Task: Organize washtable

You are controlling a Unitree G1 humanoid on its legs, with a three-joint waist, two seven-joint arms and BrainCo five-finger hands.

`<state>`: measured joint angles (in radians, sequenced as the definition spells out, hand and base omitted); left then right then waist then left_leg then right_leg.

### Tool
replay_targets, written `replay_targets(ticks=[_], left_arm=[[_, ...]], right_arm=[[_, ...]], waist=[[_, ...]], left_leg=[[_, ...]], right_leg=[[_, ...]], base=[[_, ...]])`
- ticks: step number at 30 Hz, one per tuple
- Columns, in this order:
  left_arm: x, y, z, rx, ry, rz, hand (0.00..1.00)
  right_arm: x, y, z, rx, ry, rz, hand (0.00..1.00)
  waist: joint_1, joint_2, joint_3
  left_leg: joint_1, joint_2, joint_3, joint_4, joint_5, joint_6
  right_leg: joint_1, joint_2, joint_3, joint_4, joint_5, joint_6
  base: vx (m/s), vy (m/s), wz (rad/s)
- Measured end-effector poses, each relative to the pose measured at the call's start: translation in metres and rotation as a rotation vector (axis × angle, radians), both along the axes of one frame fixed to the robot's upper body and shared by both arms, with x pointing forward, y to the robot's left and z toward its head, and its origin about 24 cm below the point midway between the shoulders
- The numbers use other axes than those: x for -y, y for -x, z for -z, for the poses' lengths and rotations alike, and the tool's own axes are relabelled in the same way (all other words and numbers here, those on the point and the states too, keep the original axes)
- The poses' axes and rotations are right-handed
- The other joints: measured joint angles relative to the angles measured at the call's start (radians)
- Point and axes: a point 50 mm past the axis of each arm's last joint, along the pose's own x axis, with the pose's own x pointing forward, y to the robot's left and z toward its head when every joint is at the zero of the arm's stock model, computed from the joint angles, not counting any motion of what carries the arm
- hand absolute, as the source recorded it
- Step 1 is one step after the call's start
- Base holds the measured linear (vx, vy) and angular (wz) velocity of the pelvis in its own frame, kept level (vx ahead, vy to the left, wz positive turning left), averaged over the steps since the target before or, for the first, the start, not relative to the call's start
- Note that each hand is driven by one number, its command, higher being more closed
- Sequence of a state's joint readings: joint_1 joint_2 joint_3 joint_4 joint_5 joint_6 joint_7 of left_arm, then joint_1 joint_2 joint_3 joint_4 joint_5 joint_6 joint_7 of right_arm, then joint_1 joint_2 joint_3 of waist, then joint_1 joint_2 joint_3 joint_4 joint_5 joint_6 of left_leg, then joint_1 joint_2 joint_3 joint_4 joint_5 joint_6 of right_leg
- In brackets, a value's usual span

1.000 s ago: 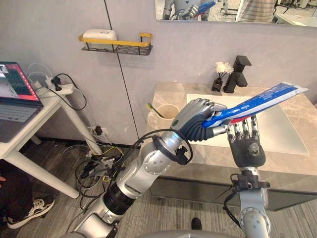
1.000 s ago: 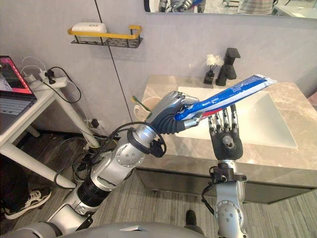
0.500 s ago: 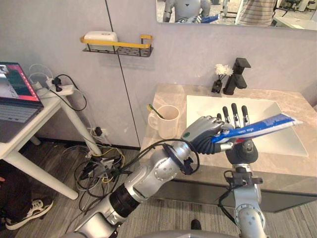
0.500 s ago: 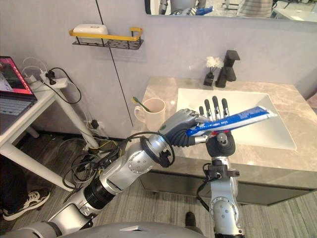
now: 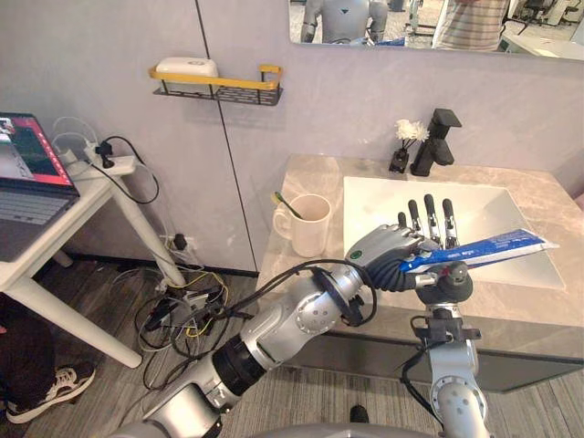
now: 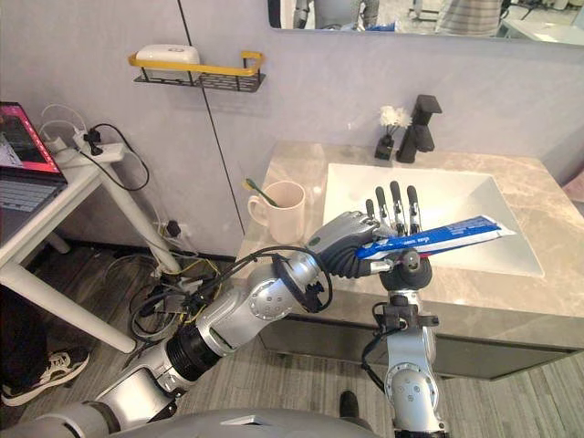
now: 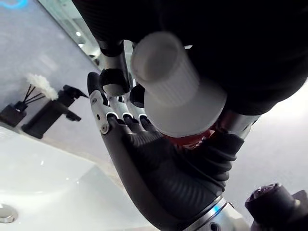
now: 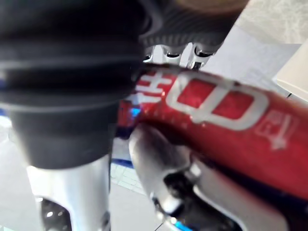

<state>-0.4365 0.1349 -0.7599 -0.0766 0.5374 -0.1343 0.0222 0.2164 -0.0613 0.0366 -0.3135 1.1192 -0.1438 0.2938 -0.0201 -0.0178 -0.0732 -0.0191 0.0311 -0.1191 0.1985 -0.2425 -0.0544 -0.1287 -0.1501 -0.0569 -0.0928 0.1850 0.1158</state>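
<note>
Above the marble washtable (image 5: 306,173) against a grey wall (image 5: 109,164), we note the left hand (image 5: 388,260) clasping the toothpaste tube (image 5: 484,248), right hand (image 5: 445,281) straight-fingered behind it; left wrist view shows the white cap (image 7: 175,89)

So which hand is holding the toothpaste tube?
The left hand: its fingers curl round the tube near its cap end. The right hand stands upright behind the tube, fingers straight.

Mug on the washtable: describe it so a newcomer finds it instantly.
Start at the marble countertop and go to its left end, beside the white sink. The mug stands there, cream, handle facing left. It alone holds a toothbrush.
</note>
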Motion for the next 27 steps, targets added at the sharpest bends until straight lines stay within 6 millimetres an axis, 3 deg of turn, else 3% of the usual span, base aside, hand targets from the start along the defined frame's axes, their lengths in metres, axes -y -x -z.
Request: replay_targets(ticks=[24,25,27], left_arm=[[-0.005,0.000,0.011,-0.042,0.007,-0.024,1.00],[-0.005,0.000,0.012,-0.043,0.008,-0.025,1.00],[-0.006,0.000,0.010,-0.038,0.017,-0.024,1.00]], right_arm=[[-0.002,0.000,-0.004,-0.006,-0.005,0.006,0.00],[-0.002,0.000,-0.006,-0.001,-0.006,0.007,1.00],[-0.002,0.000,-0.009,0.007,-0.003,0.011,1.00]], waist=[[0.003,-0.007,0.000],[0.003,-0.008,0.001],[0.004,-0.009,0.002]], left_leg=[[0.003,0.000,0.006,-0.001,0.000,0.000],[0.003,0.000,0.006,-0.001,0.000,0.000],[0.003,0.000,0.006,-0.001,0.000,0.000]], right_leg=[[0.000,0.001,0.008,0.000,0.001,0.001],[0.000,0.001,0.008,0.000,0.001,0.001],[0.000,0.001,0.008,0.000,0.001,0.001]], base=[[0.00,0.000,0.00],[0.00,0.000,0.00],[0.00,0.000,0.00]])
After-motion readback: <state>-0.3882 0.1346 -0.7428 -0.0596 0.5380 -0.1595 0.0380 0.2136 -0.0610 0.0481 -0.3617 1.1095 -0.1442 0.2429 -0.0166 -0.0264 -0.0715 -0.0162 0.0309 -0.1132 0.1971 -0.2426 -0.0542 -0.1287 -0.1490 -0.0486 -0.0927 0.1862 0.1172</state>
